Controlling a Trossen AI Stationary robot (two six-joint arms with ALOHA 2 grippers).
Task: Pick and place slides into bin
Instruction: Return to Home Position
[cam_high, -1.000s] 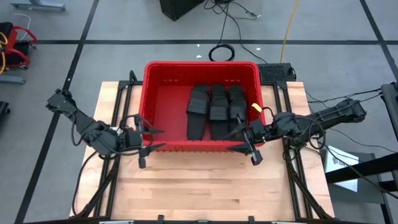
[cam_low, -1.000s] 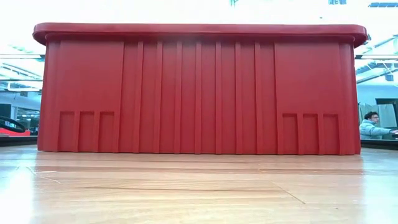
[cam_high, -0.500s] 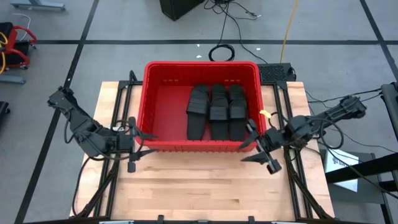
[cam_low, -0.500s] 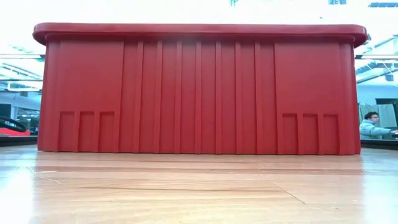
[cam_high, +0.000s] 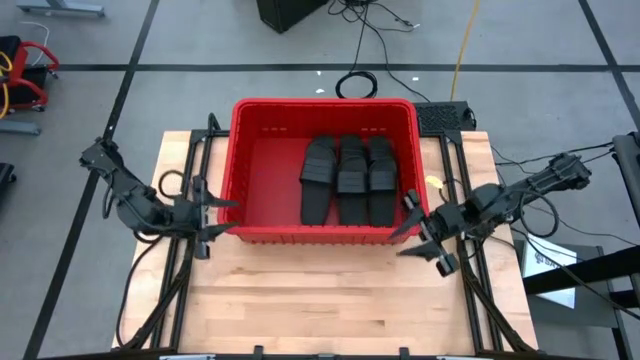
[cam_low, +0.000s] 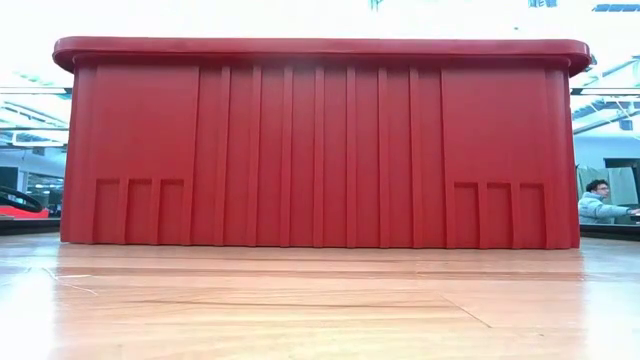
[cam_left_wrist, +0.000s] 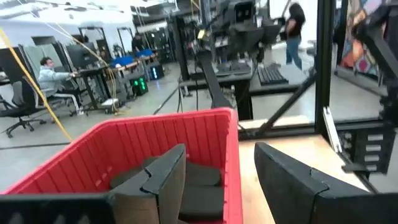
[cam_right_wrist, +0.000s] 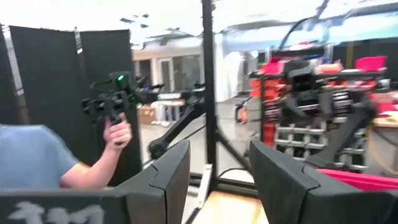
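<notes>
The wooden desk (cam_high: 330, 310) carries the red bin (cam_high: 325, 104) at its far half, and in the low view the bin's ribbed front wall (cam_low: 320, 150) fills nearly the whole width. The black slides (cam_high: 345, 180) lie inside the bin, packed side by side and partly stacked toward its right half; I see none on the desk outside it, so the placing looks done and what remains is bringing the arms back to rest. The left end effector (cam_high: 222, 216) sits at the bin's left wall near the front corner, fingers about half open and holding nothing; its wrist view looks between them at the rim (cam_left_wrist: 155, 127) and the slides (cam_left_wrist: 199, 186). The right end effector (cam_high: 410, 233) sits just off the bin's front right corner, only partly open and empty, its wrist view facing out into the room. The main risk, as I judge it, is on the left: with half-open fingers this close to the rolled rim and slotted wall, a pull-back that swings inward could hook the bin and drag or tilt it, shifting the slides. The right fingers could clip the corner in the same way. Loose cables (cam_high: 520, 225) hang along the right arm and might snag on the desk frame while it folds.
</notes>
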